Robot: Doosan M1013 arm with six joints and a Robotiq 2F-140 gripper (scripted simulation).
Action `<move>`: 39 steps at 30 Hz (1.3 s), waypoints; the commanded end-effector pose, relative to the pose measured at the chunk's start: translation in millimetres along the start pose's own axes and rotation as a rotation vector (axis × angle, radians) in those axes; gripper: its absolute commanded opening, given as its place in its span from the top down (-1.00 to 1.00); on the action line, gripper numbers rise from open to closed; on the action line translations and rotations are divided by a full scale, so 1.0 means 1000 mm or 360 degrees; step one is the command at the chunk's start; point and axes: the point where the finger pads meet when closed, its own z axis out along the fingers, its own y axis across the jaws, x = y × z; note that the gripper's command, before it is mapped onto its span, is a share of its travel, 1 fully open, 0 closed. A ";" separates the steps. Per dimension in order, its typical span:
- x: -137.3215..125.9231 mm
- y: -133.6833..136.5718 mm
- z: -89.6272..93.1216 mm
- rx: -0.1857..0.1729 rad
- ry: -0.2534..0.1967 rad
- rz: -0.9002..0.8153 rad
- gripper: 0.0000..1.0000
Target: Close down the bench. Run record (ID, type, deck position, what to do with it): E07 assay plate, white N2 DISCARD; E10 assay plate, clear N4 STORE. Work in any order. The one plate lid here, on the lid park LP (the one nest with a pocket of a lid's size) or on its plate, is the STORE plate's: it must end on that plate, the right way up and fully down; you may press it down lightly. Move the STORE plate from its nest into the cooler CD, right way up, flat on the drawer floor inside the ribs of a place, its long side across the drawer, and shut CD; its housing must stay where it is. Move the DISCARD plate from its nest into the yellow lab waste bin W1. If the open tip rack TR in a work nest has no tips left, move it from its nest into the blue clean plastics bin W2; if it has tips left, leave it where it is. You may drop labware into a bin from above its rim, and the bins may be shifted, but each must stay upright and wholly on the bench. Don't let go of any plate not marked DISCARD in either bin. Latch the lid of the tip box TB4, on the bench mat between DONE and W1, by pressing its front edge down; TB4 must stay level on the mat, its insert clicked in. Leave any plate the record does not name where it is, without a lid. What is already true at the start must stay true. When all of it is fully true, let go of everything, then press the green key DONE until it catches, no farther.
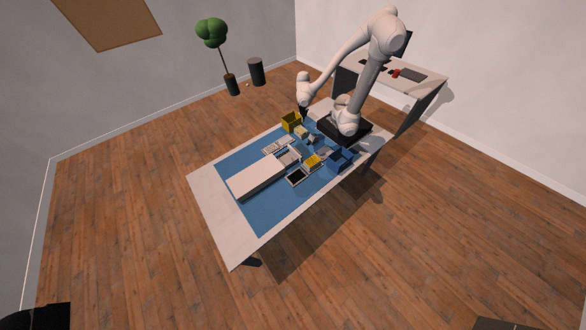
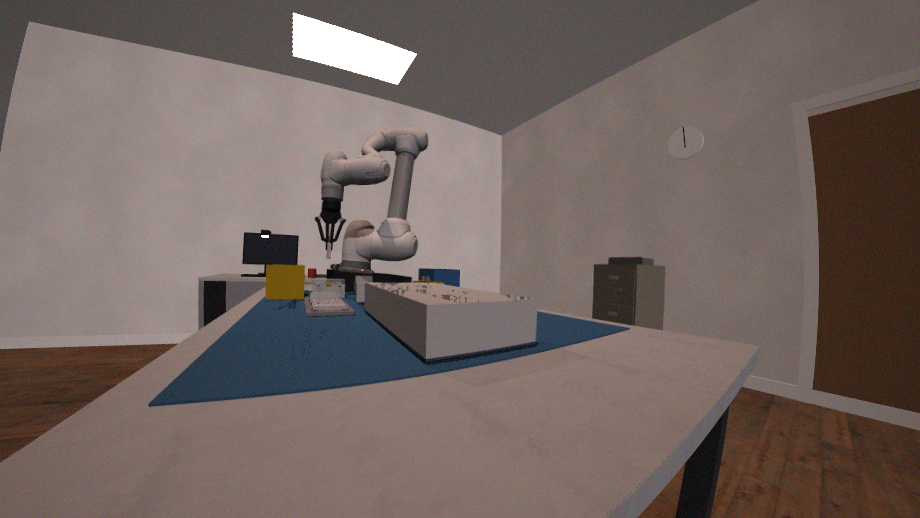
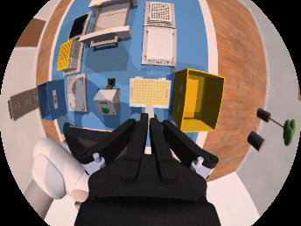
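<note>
My gripper [image 3: 149, 111] [image 1: 304, 116] [image 2: 328, 253] is shut on a small, thin white piece. It hangs over the near edge of the tip box TB4 [image 3: 150, 91] [image 1: 300, 131], whose yellow tip grid shows. The yellow bin W1 [image 3: 199, 99] [image 1: 291, 120] [image 2: 285, 281] stands right of TB4. The DONE box [image 3: 108, 102] [image 1: 313, 138] with its green key stands on TB4's left. Two pale plates [image 3: 159, 14] [image 3: 159, 45] lie in nests beyond TB4. The cooler CD's white housing [image 1: 255, 176] [image 2: 450, 318] has its drawer [image 3: 111, 17] [image 1: 288, 155] pulled out. The blue bin W2 [image 3: 49, 99] [image 1: 339, 159] [image 2: 439, 276] stands at the left.
A yellow-topped tip rack [image 3: 66, 55] [image 1: 312, 162] and a black plate [image 3: 80, 24] [image 1: 295, 176] sit in nests near W2. A grey nest [image 3: 76, 91] lies beside the blue bin. The arm's base [image 1: 344, 129] stands at the bench's end.
</note>
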 end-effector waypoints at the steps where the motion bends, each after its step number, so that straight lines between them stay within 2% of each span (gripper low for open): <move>1: 0.000 0.000 0.000 0.0000 0.0000 0.0000 1.00; 6: 0.000 0.000 0.000 0.0000 0.0000 0.0000 1.00; 7: 0.003 -0.003 0.000 0.0000 0.0000 0.0003 -0.73; 39: 0.088 -0.073 0.019 0.0000 0.0000 0.0003 -0.73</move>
